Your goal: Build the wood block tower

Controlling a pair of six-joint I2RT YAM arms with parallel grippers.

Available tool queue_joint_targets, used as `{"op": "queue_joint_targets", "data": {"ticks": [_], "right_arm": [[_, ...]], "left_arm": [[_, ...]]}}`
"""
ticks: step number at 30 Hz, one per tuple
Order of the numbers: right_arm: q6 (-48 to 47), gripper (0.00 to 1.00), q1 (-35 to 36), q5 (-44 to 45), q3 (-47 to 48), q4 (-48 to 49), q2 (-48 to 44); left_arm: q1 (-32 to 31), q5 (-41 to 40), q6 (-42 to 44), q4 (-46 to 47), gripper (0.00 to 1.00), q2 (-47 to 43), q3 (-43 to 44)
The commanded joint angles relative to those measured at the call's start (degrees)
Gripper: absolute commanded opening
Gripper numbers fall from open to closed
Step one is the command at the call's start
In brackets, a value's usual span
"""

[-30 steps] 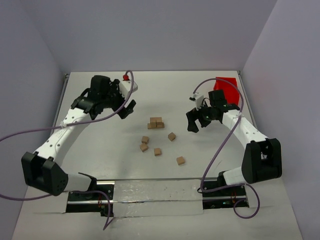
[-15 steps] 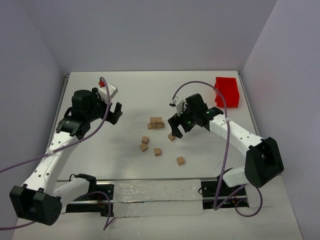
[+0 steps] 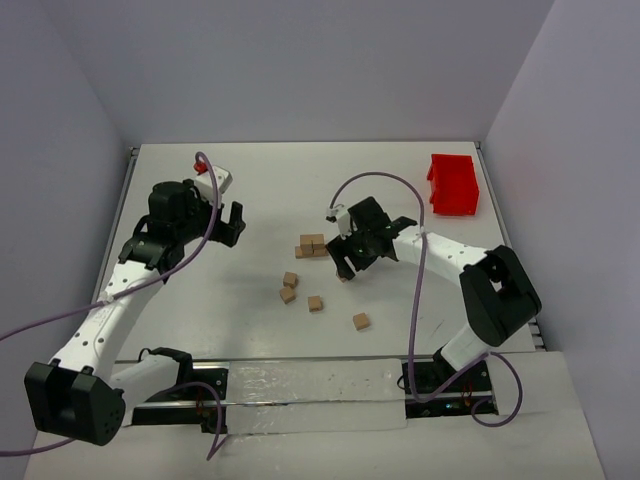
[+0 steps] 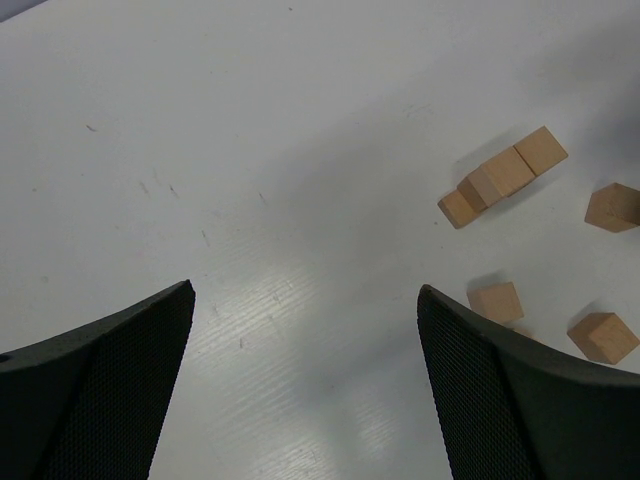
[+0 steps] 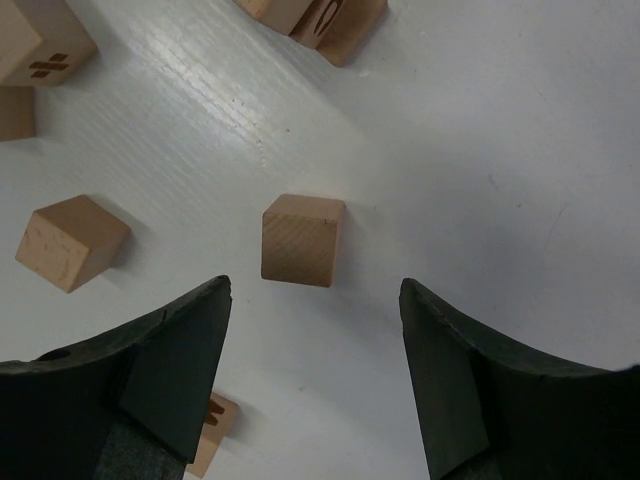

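Two grippers, both spread open: right gripper (image 5: pixel 312 292) low over one loose block (image 5: pixel 302 240), near the cluster of blocks (image 3: pixel 313 245); left gripper (image 4: pixel 305 292) above the table (image 3: pixel 230 320), well apart.

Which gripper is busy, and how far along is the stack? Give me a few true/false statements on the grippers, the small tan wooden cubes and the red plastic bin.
The right gripper is open above a loose small tan wooden cube. True.
The left gripper is shut on a cube. False: it is open and empty.
The red plastic bin stands near the far right corner of the table, apart from the cubes. True.
The cubes form a finished tower. False: several lie scattered beside one small cluster of cubes.
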Motion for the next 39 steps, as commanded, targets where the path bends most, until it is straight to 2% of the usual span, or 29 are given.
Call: {"op": "queue_joint_targets", "data": {"ticks": [1, 13, 24, 30, 34, 39], "right_arm": [[0.5, 0.73, 0.8, 2.0, 1.6, 3.8, 1.8], [-0.7, 0.66, 2.1, 4.6, 0.9, 6.4, 5.4], [-3.4, 0.36, 2.4, 3.5, 0.0, 5.1, 4.7], [-12.3, 0.18, 2.3, 0.5, 1.2, -1.3, 0.9], [-21.4, 0.15, 1.8, -3.7, 8.2, -10.3, -1.0], [-30.7, 0.15, 1.7, -6.6, 18.9, -21.8, 1.0]], "left_arm": [[0.4, -0.2, -1.2, 3.8, 0.98, 0.9, 0.9], [0.4, 2.6, 1.0, 1.8, 0.99, 1.7, 2.2], [0.4, 3.4, 1.9, 1.0, 0.99, 3.4, 3.0], [0.4, 9.4, 4.5, -3.8, 0.99, 6.3, 6.3], [0.5, 14.3, 5.6, -5.4, 0.99, 7.2, 6.9], [0.4, 23.0, 11.7, -12.9, 0.99, 11.7, 9.4]]}}
